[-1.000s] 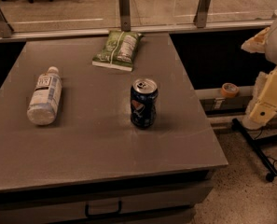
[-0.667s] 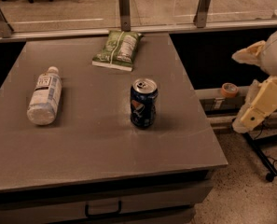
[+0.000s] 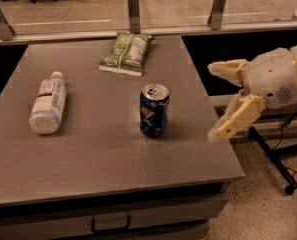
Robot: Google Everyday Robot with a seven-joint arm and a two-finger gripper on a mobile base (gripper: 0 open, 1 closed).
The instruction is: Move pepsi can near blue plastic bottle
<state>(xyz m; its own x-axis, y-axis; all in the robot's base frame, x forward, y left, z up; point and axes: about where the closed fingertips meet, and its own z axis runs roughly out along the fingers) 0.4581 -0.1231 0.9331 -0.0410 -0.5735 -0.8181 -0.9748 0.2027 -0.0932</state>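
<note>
1. Pepsi can [image 3: 154, 110] stands upright near the middle of the grey surface [image 3: 103, 159]. Its long axis is vertical, with the silver pull-tab top facing up and the round logo turned toward the camera.
2. Right of the can, past the surface's edge, the gripper [image 3: 213, 101] hangs in the air. Its two pale fingers [image 3: 238, 116] are spread wide, tips pointing toward the can, holding nothing.
3. Well left of the can, the blue plastic bottle [image 3: 48, 103] lies on its side, long axis running near to far, white cap at the far end.
4. Beyond the can, a green snack bag [image 3: 127, 53] lies flat.
</note>
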